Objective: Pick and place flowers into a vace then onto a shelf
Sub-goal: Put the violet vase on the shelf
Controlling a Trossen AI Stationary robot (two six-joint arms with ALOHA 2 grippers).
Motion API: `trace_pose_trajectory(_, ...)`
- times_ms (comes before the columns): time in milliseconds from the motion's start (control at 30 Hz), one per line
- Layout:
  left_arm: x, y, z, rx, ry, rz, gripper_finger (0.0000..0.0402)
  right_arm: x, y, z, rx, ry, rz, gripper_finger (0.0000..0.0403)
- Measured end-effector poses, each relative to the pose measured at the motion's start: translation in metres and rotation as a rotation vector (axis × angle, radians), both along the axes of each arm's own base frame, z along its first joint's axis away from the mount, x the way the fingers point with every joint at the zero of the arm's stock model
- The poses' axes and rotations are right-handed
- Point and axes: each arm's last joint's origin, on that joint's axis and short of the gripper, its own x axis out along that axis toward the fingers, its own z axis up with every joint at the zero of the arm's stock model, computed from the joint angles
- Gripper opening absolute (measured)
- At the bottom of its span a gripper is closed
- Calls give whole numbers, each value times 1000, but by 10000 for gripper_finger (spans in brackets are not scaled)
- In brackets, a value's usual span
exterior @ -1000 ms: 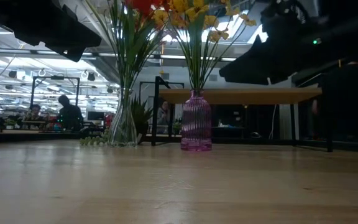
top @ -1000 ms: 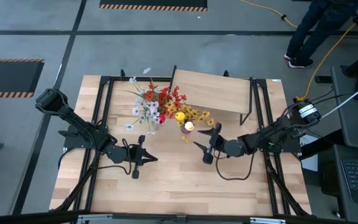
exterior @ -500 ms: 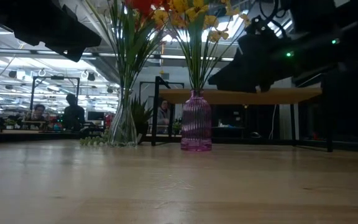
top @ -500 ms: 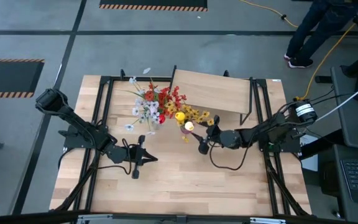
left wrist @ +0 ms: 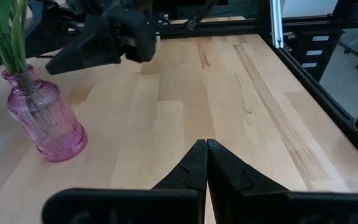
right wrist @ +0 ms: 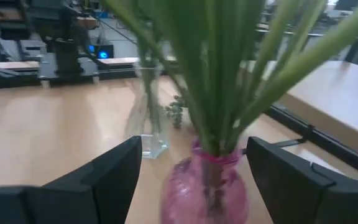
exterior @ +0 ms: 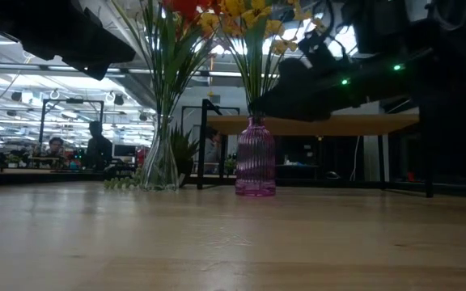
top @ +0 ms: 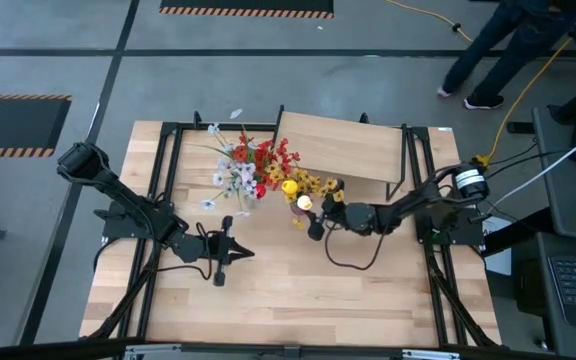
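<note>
My right gripper [top: 315, 224] stands with its fingers spread wide and grasps nothing. In my right wrist view the two dark fingers [right wrist: 114, 175] flank the pink vase [right wrist: 205, 188], one on each side, with a gap to the glass on both; I cannot tell whether either touches it. In the high view this gripper sits just beside the yellow blossoms [top: 313, 185], near the front edge of the shelf [top: 343, 146].

The flowers [exterior: 253, 48] stand upright in the pink vase [exterior: 256, 158], long axis vertical, stems rising from the narrow neck and fanning outward toward the top. The stems are thin, smooth and green; the heads are yellow. The vase is ribbed, translucent pink glass, bulbous below and pinched at the neck. It rests on the wooden tabletop [exterior: 233, 242], in front of the shelf, not on it.

A second bunch [top: 251, 165], red and white, stands upright in a clear glass vase [exterior: 161, 162] just beside the pink one.

The shelf is a flat, pale wooden board on thin black legs.

My left gripper [left wrist: 206, 163] is clenched, fingertips pressed together, empty, over bare tabletop well apart from both vases.
</note>
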Motion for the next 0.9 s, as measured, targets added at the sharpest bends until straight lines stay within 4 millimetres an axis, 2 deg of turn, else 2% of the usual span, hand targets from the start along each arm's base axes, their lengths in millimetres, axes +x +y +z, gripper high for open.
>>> trace_pose_trajectory(267,0,0,0,1,0,3,5,5,-14,-2,42,-17,-62,292)
trace_pose_trajectory(900,0,0,0,1,0,1,1,5,-20,-7,66,13,-65,292)
